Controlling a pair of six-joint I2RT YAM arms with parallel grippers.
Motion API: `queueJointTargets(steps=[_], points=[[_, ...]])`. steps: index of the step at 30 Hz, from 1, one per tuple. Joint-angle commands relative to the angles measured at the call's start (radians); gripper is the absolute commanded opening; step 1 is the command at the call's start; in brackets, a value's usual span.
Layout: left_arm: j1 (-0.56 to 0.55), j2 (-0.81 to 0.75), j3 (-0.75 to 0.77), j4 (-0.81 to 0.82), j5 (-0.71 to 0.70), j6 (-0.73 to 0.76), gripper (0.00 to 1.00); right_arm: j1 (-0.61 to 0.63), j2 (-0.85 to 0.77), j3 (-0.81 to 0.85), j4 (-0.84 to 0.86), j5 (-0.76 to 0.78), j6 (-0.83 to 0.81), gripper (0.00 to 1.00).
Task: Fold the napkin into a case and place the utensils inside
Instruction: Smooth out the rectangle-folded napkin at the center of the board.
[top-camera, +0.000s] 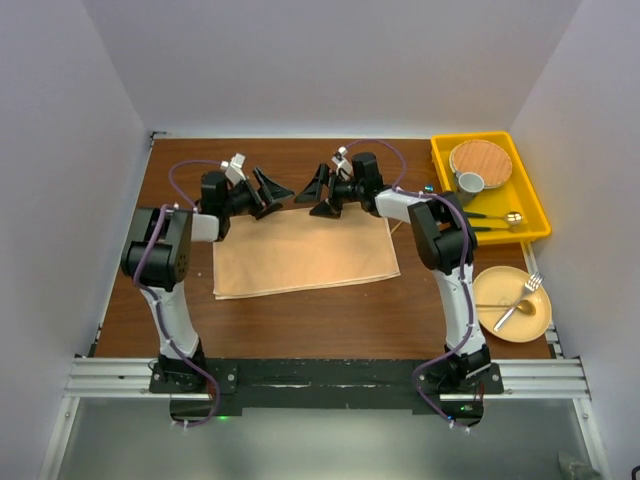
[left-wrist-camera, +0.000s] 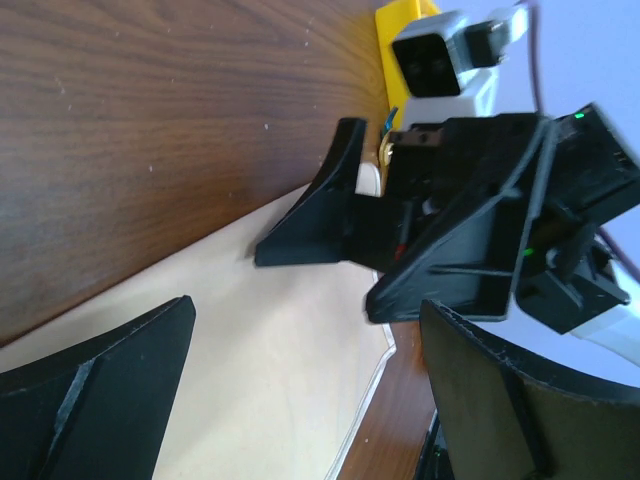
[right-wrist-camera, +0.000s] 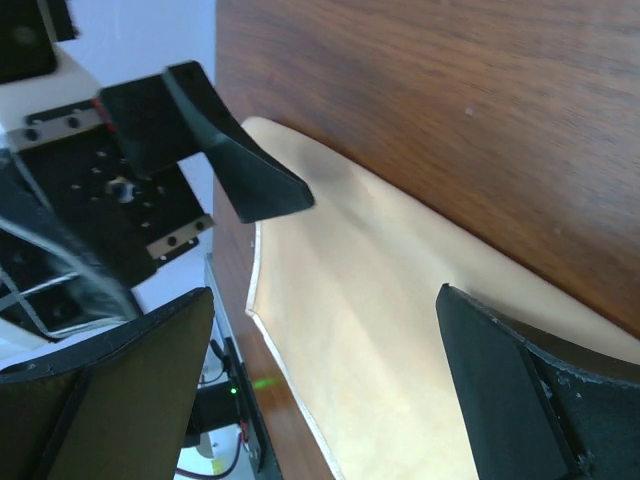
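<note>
Peach napkin lay flat on the brown surface, both the left pincer and right pincer were wide open, empty, over its 12 o'clock edge, gold utensils sat on a plate at 4 o'clock

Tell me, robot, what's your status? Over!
Open, empty: left gripper, right gripper, over far edge of napkin. Napkin lying flat, folding not finished. Gold utensils on plate, off to right. Nothing on napkin.

Bright, even light; near fingers blur in wrist views.
</note>
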Motion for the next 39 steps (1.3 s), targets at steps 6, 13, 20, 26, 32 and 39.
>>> queueJointTargets(steps=[6,13,20,26,32,39], points=[[0.027,0.106,-0.024,0.298,0.065,-0.187,1.00,-0.004,0.038,-0.001,0.013,-0.022,0.001,0.98],[0.103,0.143,-0.074,0.370,0.082,-0.254,1.00,-0.022,0.064,-0.024,-0.080,0.022,-0.068,0.98],[0.199,0.136,-0.139,0.406,0.123,-0.282,1.00,-0.034,0.084,-0.022,-0.134,0.056,-0.085,0.98],[0.295,0.116,-0.153,0.361,0.152,-0.241,1.00,-0.036,0.086,-0.030,-0.149,0.062,-0.088,0.98],[0.383,0.073,-0.130,0.321,0.210,-0.187,1.00,-0.030,0.084,-0.012,-0.146,0.058,-0.108,0.98],[0.291,-0.071,-0.102,0.303,0.263,-0.146,1.00,0.018,0.006,0.027,-0.077,-0.013,-0.105,0.98]])
